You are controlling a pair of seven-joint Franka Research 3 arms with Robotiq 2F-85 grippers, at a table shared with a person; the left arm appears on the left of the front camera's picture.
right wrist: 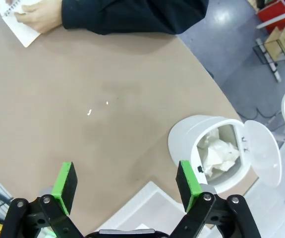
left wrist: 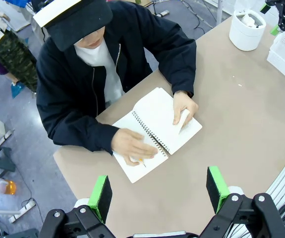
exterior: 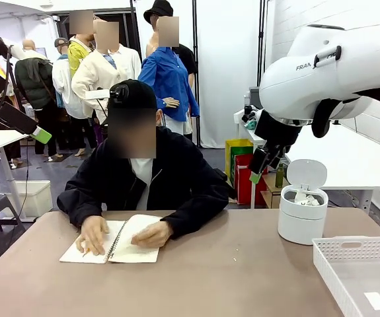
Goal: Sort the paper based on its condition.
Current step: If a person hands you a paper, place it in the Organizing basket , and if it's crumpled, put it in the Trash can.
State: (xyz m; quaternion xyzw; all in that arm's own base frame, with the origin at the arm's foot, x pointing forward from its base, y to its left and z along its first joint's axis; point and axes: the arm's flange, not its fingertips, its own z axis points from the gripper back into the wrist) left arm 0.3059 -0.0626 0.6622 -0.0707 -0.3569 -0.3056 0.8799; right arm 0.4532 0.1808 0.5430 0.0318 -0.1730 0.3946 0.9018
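- the right gripper (right wrist: 126,181) hung high over the table (right wrist: 58,99), jaws spread wide and nothing between its green pads (right wrist: 64,181).
- the paper (right wrist: 216,153), crumpled white lumps, lay inside the white bin (right wrist: 180,143). the bin stood just below this gripper and off to one finger's side, with its lid (right wrist: 263,156) flipped open.
- the white basket (exterior: 328,269) sat close under the same gripper, beside the bin. it held a small flat label (exterior: 377,300) and, as far as could be told, no sheets.
- the left gripper (left wrist: 158,193) hovered well above the table too, jaws apart and empty, looking down at a slant on the spiral notebook (left wrist: 157,121).
- beneath it, a person's hand (left wrist: 132,146) pressed on the open notebook. the other hand (left wrist: 184,106) seemed to lift a page corner, but whether a sheet was being torn out could not be told.
- the table ahead of the right gripper carried only a couple of tiny white specks (right wrist: 89,112).
- step in hand, as a judgement: a pause between pieces. the crumpled lumps were already binned and both arms were waiting on the person for the next sheet.
- the next move probably called for a loose piece to reach the table, then a read of its condition. after that, an open-jawed descent and a light pinch.
- a crumpled piece would likely go to the bin by the right gripper, and a flat one likely to the basket.
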